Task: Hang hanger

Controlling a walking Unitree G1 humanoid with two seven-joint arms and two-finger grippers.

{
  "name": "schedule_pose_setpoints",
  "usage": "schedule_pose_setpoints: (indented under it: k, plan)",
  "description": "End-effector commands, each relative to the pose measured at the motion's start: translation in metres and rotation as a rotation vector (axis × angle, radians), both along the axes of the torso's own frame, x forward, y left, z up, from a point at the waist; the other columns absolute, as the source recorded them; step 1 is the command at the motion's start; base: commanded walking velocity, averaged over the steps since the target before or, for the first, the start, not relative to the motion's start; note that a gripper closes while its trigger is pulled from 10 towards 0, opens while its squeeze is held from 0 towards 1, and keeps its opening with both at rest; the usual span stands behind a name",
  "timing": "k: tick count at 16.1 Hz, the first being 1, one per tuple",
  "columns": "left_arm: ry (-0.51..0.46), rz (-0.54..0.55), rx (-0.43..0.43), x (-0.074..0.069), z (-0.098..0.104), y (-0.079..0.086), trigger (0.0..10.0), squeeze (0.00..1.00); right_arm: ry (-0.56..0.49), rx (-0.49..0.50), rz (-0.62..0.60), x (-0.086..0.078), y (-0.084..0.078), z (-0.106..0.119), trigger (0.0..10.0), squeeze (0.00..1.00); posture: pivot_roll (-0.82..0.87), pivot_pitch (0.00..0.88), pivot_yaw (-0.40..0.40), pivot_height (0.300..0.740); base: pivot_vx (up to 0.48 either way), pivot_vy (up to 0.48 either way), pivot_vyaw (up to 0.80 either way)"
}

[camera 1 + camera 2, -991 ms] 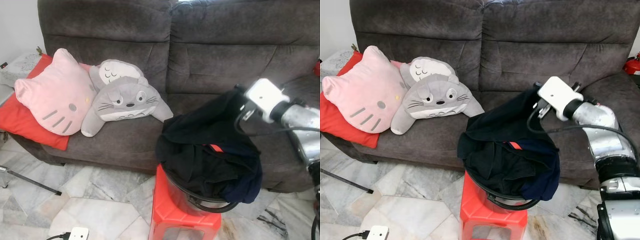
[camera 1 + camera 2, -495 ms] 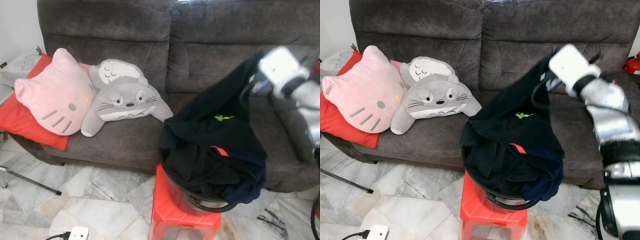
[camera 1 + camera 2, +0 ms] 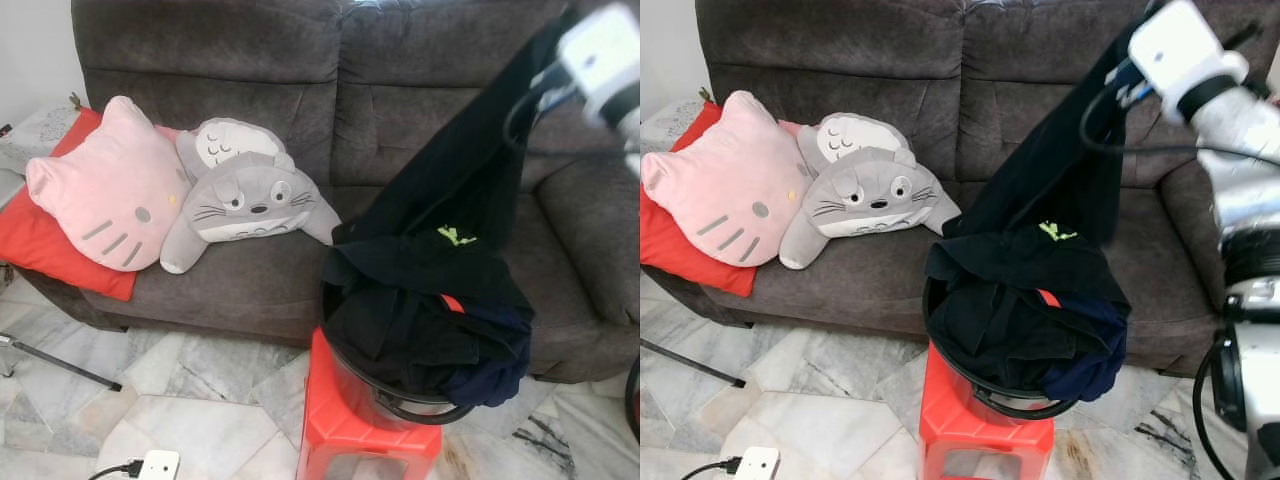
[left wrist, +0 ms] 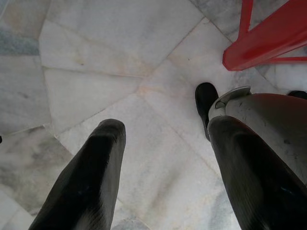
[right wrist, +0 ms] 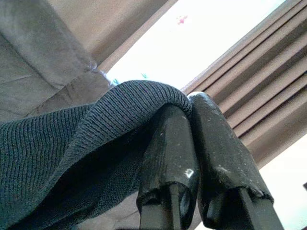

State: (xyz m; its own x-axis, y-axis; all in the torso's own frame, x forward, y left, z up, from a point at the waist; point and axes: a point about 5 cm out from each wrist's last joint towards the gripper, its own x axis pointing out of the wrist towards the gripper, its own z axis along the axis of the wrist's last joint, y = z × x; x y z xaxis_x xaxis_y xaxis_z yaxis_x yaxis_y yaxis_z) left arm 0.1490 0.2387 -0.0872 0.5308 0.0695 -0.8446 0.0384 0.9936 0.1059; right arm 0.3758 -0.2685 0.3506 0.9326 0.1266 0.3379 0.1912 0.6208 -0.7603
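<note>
Hanger: none can be made out here; what the robot handles is a dark knit garment (image 3: 1060,190). The right gripper (image 5: 196,158), raised high near the top of the grey sofa (image 3: 300,60), has its two black fingers (image 5: 168,143) pressed together on a ribbed edge of that garment. The cloth stretches down from the gripper to a black basket (image 3: 400,405) heaped with more dark clothing, which stands on a red plastic stool (image 3: 350,430) in front of the sofa. A small green mark (image 3: 455,236) shows on the fabric. The left gripper (image 4: 163,163) hangs idle over the marble floor (image 4: 96,72), its fingers spread apart, beside a leg of the stool.

Risks, as a judgement: the lower part of the garment lies tangled with the pile, so lifting further could drag other clothes out or tip the basket off the stool. The pinch holds only a thin edge, which might slip.

Compared with a second ago, the right gripper is much higher, the garment is pulled further out and the green mark has come into sight. A pink cat cushion (image 3: 95,195) and a grey plush (image 3: 245,200) lie unmoved.
</note>
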Motion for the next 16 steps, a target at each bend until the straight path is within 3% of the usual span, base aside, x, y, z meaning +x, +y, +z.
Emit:
schedule_pose_setpoints:
  k: [1, 4, 8, 13, 16]
  plan:
    - [0.015, 0.006, 0.002, -0.003, -0.002, 0.0, 10.0, 0.0, -0.062, -0.014, 0.008, -0.003, 0.001, 0.018, 0.0, 0.0, -0.16, 0.0, 0.047, 0.74, 0.0, 0.0, 0.0]
    - [0.019, 0.008, 0.003, -0.004, -0.002, 0.0, 10.0, 0.0, -0.079, -0.023, 0.013, -0.002, 0.004, 0.025, 0.0, 0.0, -0.17, 0.0, 0.053, 0.74, 0.0, 0.0, 0.0]
    - [0.023, 0.011, 0.006, -0.004, -0.002, 0.001, 10.0, 0.0, -0.155, -0.025, -0.048, -0.008, -0.004, 0.058, 0.0, 0.0, -0.18, 0.0, 0.054, 0.74, 0.0, 0.0, 0.0]
    - [0.038, 0.018, 0.008, -0.009, -0.002, 0.005, 10.0, 0.0, -0.089, 0.031, 0.012, -0.004, 0.002, 0.022, 0.0, 0.0, -0.18, 0.0, 0.057, 0.74, 0.0, 0.0, 0.0]
    - [0.047, 0.023, 0.019, -0.012, -0.002, 0.01, 10.0, 0.0, -0.041, 0.132, 0.09, -0.008, 0.022, -0.022, 0.0, 0.0, -0.16, 0.0, 0.054, 0.74, 0.0, 0.0, 0.0]
